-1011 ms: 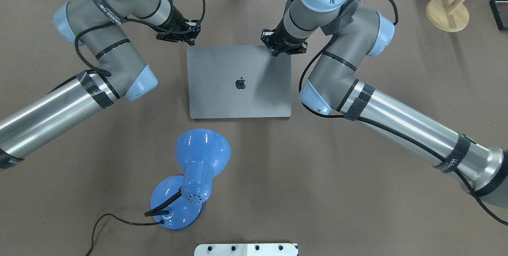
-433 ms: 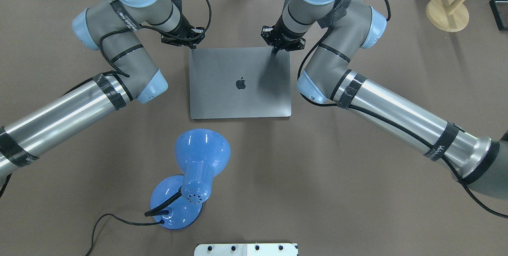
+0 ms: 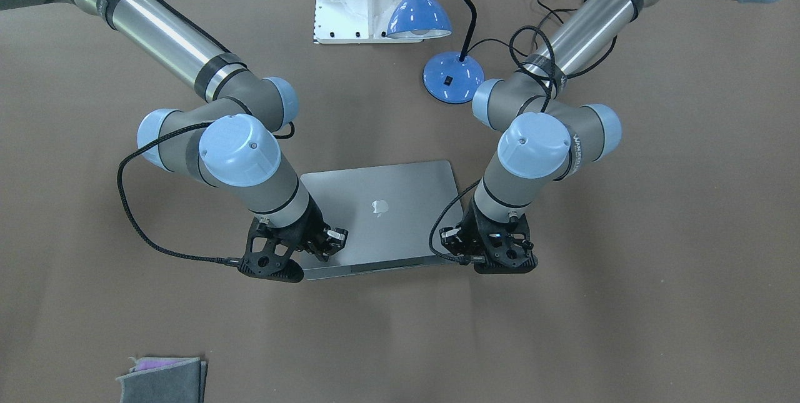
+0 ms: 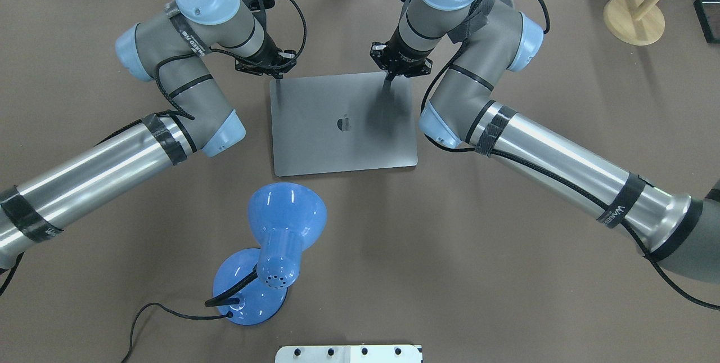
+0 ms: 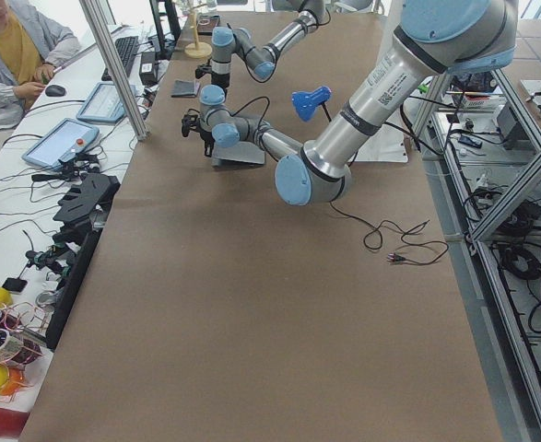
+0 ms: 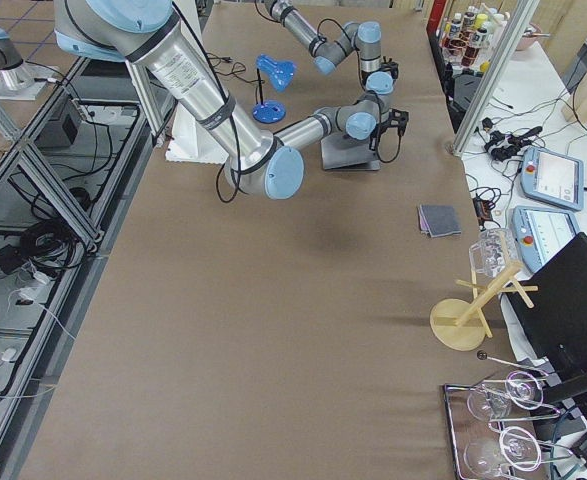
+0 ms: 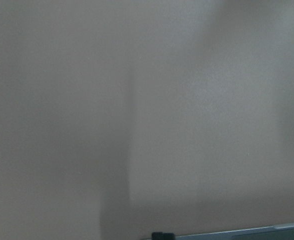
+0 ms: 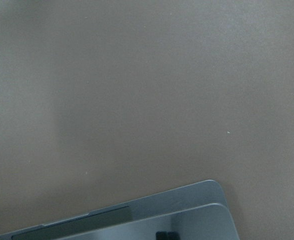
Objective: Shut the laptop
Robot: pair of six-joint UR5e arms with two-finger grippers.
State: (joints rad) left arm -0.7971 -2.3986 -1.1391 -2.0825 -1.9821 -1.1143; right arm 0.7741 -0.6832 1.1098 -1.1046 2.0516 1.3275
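Note:
The space-grey laptop [image 4: 315, 138] lies in the middle of the table with its lid still slightly open, the apple logo facing up; it also shows in the front-facing view [image 3: 400, 203]. My right gripper [image 4: 388, 80] is shut and its tip presses on the lid's far right corner. My left gripper [image 4: 277, 75] is shut and sits at the lid's far left corner. In the right wrist view the lid edge [image 8: 187, 220] lies just over the base's corner. The left wrist view shows only a thin strip of the laptop [image 7: 247, 231] at the bottom.
A blue desk lamp [image 4: 281, 228] stands near the laptop's hinge side, its cable trailing left. A white base plate [image 4: 349, 353] is at the near edge. A wooden stand [image 4: 634, 17] is far right. A grey felt pouch [image 3: 162, 378] lies beyond the laptop.
The lid has come down lower and its far edge has drawn nearer. My left gripper has moved right to the lid's far left corner. My right gripper stayed on the far right corner.

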